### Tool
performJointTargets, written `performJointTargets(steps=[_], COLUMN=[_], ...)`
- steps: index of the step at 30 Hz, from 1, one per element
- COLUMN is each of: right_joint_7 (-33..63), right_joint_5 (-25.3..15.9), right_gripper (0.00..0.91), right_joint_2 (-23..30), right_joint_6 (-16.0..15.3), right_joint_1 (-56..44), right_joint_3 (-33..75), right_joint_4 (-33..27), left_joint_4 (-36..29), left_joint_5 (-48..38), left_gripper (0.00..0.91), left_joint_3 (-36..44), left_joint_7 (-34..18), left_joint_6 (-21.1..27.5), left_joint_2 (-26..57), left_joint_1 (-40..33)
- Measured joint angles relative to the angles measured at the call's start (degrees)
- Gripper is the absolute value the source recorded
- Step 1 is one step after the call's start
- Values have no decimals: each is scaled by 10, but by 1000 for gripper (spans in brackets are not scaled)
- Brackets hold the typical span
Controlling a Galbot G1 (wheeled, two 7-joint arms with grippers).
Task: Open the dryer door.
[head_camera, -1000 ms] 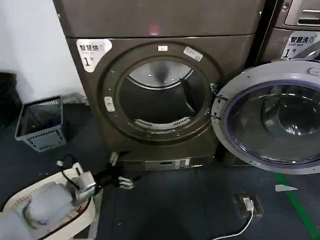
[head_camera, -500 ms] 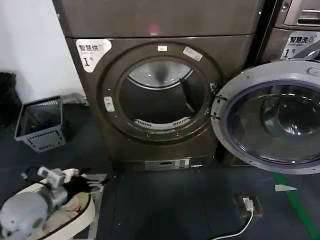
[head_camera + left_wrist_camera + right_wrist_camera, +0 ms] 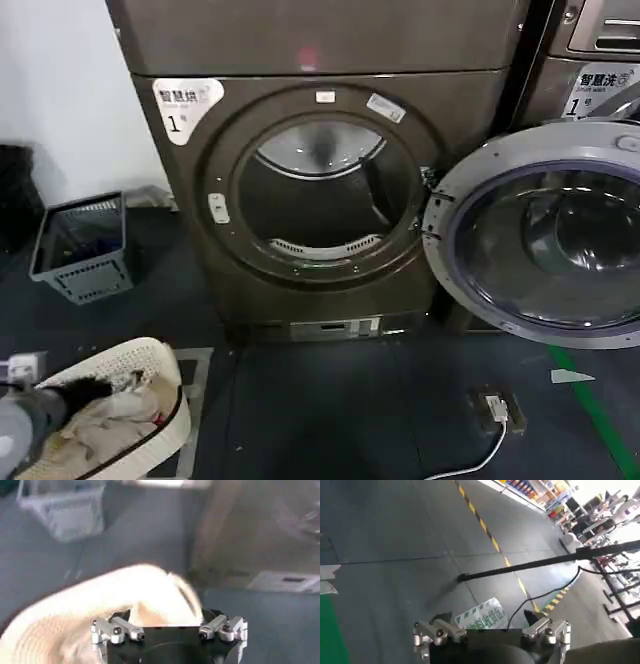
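Observation:
The dryer door (image 3: pixel 545 235) stands swung wide open to the right of the bronze-brown machine (image 3: pixel 300 50), its pale grey inner face and tinted glass turned towards me. The round drum opening (image 3: pixel 320 190) is uncovered. My left gripper (image 3: pixel 92 390) is low at the bottom left, far from the door, over a cream laundry basket (image 3: pixel 150 365). In the left wrist view the left gripper (image 3: pixel 167 617) is open with nothing in it, the basket (image 3: pixel 100 600) just beyond. The right gripper (image 3: pixel 490 622) is open and empty above bare floor.
A dark slatted crate (image 3: pixel 80 245) stands by the white wall at left. A plug box with a white cable (image 3: pixel 497 408) and a green floor stripe (image 3: pixel 600 420) lie at lower right. The neighbouring grey machine (image 3: pixel 600 40) stands behind the open door.
My left arm has pulled back from the foot of the dryer, down and to the left, and now sits over the cream basket. The door has not moved.

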Motion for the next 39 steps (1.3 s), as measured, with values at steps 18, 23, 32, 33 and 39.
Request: performJointTargets(steps=[18, 23, 32, 33, 39], right_joint_7=[11, 10, 10, 9, 9], right_joint_5=[36, 40, 50, 50, 49], right_gripper=[907, 907, 907, 907, 907], right_joint_2=[11, 12, 13, 14, 19], right_joint_6=[28, 34, 37, 37, 40], right_joint_1=[1, 2, 2, 2, 2], right_joint_3=[2, 2, 2, 1, 1], right_joint_4=[-10, -9, -12, -13, -14], left_joint_4=[39, 42, 47, 47, 48], left_joint_5=[-223, -236, -236, -237, -237], left_gripper=[907, 907, 907, 907, 907], left_joint_3=[23, 23, 22, 22, 22], left_joint_7=[-159, -161, -162, -162, -162], left_joint_6=[-1, -1, -1, -1, -1], left_joint_2=[79, 83, 88, 88, 89], left_joint_1=[16, 16, 17, 17, 18])
